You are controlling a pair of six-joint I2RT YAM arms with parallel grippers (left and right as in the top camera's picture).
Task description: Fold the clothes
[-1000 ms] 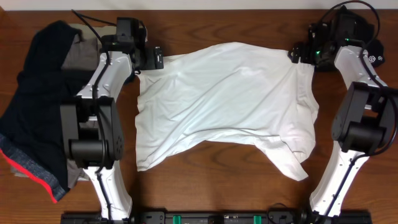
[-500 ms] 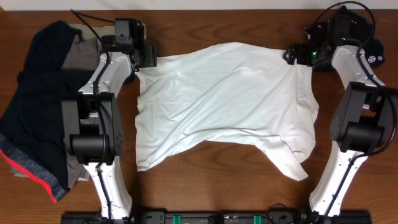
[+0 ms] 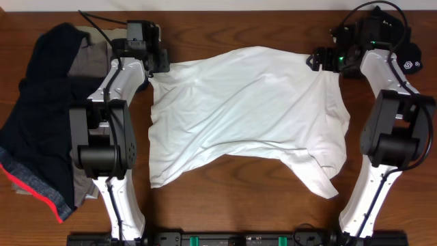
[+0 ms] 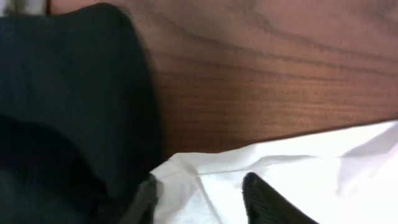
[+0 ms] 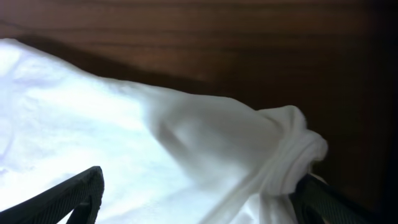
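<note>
White T-shirt [image 3: 246,109] spread flat at the middle of the wooden surface [image 3: 239,208], its long axis running left to right. Its far edge spans the gap between the two claws, and the body of the cloth lies on the near side of both, towards the arm bases.

The left claw [image 3: 162,63] sits at the far-left corner. In the left wrist view its jaws stand part-way apart astride the white hem, with cloth lying between them and no pinch visible.

The right claw [image 3: 319,60] sits at the far-right corner. In the right wrist view its jaws are spread wide over the fabric, and a rolled, bunched edge [image 5: 292,149] lies just beside one finger [image 5: 323,199].

Each arm is the nearer one to its own corner, so the likely step is a two-corner pickup of the far edge, to be drawn towards the near edge.

A pile of dark garments [image 3: 41,123], one with a red hem, lies close beside the T-shirt at the left.
</note>
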